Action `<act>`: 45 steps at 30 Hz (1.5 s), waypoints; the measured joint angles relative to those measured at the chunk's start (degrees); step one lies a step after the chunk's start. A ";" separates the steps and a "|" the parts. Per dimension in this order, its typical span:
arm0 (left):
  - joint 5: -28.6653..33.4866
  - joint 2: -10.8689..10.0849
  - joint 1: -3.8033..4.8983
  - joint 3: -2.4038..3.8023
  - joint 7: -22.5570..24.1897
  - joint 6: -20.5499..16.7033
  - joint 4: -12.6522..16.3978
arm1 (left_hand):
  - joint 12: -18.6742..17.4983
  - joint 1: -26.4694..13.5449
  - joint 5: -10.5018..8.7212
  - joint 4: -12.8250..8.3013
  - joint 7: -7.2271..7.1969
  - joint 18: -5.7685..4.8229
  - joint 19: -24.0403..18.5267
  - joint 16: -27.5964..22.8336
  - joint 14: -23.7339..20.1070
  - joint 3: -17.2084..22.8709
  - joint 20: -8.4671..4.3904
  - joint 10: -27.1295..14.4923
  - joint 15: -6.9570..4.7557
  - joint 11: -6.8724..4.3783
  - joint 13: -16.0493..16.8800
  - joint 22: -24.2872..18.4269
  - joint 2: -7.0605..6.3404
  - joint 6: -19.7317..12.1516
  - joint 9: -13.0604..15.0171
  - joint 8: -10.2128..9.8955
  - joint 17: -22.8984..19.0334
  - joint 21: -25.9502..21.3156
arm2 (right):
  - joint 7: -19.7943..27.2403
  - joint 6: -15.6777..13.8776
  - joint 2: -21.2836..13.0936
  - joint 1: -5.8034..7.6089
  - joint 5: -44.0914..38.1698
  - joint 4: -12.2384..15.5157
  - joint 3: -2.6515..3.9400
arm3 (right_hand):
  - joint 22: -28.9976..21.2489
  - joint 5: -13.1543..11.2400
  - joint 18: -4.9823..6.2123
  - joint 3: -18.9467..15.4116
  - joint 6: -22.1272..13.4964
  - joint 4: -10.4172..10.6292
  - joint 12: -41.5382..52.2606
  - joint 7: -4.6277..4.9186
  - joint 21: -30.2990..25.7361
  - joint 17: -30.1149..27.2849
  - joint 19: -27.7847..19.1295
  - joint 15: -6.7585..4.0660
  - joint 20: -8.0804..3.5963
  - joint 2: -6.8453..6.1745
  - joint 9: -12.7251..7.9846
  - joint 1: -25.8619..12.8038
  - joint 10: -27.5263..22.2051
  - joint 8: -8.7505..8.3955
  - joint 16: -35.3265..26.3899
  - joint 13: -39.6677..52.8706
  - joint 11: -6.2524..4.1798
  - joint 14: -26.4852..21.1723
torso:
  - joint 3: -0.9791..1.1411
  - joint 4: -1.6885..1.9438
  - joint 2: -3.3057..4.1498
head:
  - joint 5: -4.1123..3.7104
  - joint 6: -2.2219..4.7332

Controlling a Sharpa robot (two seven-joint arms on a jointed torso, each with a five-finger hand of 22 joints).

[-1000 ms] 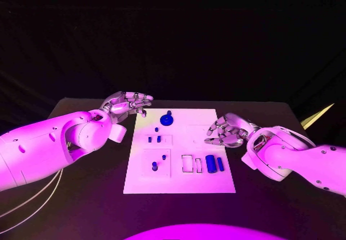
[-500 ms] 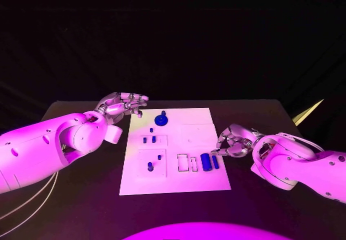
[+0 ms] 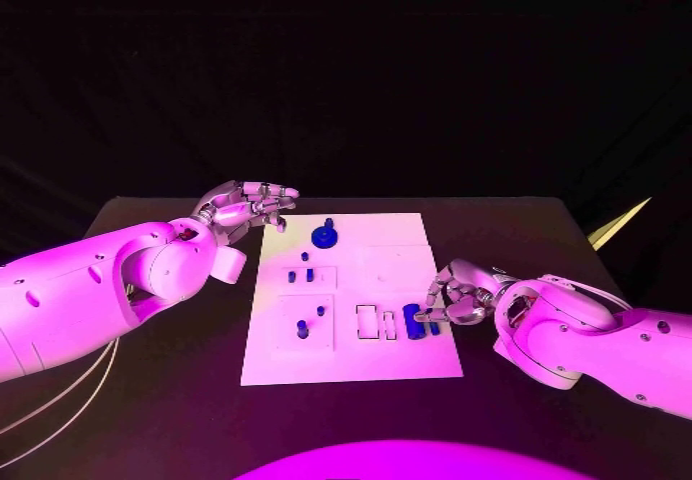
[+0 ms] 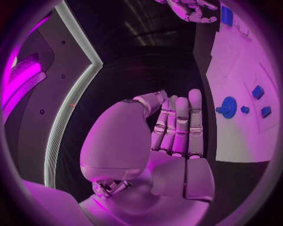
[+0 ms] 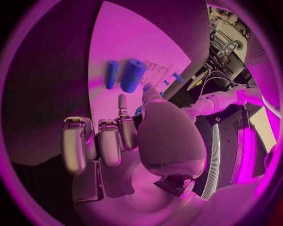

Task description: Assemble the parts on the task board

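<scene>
The white task board [image 3: 378, 262] lies in the middle of the table. A blue round part [image 3: 327, 238] stands near its far edge, with small blue pieces [image 3: 300, 275] and pegs [image 3: 303, 328] on its left half. A thick blue cylinder [image 3: 413, 320] and a thin blue bar [image 3: 431, 325] lie at the right side. My right hand [image 3: 451, 299] hovers at the board's right edge, fingers bent down close to the bar, holding nothing. In the right wrist view the cylinder [image 5: 132, 75] and bar [image 5: 111, 74] lie beyond the fingertips [image 5: 121, 101]. My left hand [image 3: 250, 206] hangs off the far left corner, fingers straight, empty.
White rectangular slots [image 3: 371, 322] sit beside the cylinder. The left wrist view shows the board [image 4: 236, 127], the round part [image 4: 228, 107] and my right hand [image 4: 190, 9] far off. Black table [image 3: 159, 400] surrounds the board.
My right hand has moved nearer along the board's right edge to the blue cylinder and bar. The left hand has stayed at the far left corner.
</scene>
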 measured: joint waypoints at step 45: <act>-0.06 -0.20 0.00 0.00 -0.18 0.13 -0.01 | 0.00 0.00 0.00 0.00 0.10 0.00 0.00 -0.01 0.29 0.00 0.00 0.00 -0.08 0.00 0.04 -0.04 0.00 -0.49 0.10 0.01 0.36 0.00 | -1.75 -6.76 4.85 -2.16 4.20 -2.35 -0.09 | 0.00 -0.14 -0.34 -1.11 -0.06 -0.18 0.00 -0.34 1.71 0.01 -0.28 -1.02 -0.92 4.31 -0.91 2.23 0.59 0.73 0.23 0.00 -1.04 -0.98 | -0.13 0.46 -0.20 | -0.20 -0.51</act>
